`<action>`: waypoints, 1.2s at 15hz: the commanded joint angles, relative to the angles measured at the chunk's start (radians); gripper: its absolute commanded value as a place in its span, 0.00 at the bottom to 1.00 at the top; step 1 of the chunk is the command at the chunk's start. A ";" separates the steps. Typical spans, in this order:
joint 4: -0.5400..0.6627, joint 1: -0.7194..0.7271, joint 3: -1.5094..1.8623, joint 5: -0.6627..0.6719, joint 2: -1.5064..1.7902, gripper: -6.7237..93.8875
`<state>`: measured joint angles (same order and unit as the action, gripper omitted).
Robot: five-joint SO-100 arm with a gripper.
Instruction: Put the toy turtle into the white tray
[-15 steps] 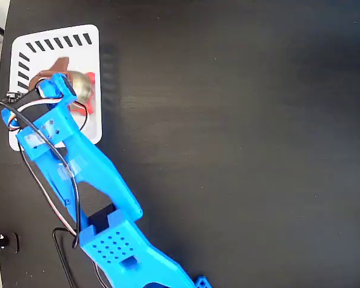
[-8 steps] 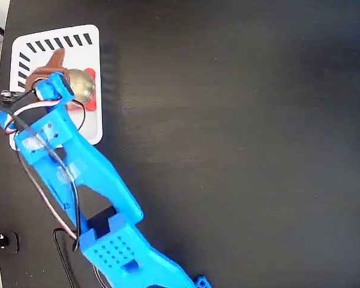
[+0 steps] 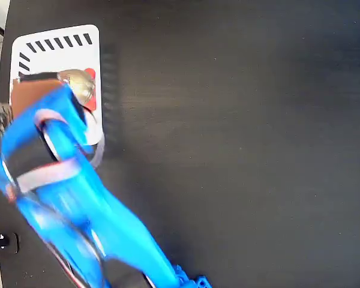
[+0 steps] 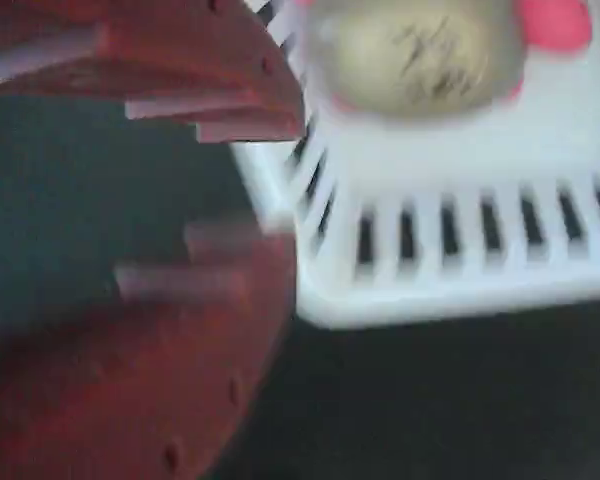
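I see the black table [image 3: 240,150] under my blurred blue arm [image 3: 54,180]. The white tray [image 3: 54,54] carries the toy turtle [image 3: 79,85], resting free inside it. Only the wrist view shows the gripper [image 4: 230,185] released, empty, beside the tray's slotted edge.

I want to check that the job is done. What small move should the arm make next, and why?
Probably lift clear of the white tray. The toy turtle lies inside it, and in the wrist view the fingers are open, with nothing between them and apart from the turtle.
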<state>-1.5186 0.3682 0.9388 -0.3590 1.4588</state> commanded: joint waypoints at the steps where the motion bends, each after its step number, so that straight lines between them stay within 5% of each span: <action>1: 0.003 -0.066 0.135 0.058 0.290 0.07; 6: 0.190 -0.268 0.747 0.267 0.808 0.07; 10: 0.365 -0.224 1.385 0.295 1.264 0.07; 18: 0.367 -0.284 1.917 0.316 1.667 0.07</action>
<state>-1.1382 0.0890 2.8501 -0.0383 3.0864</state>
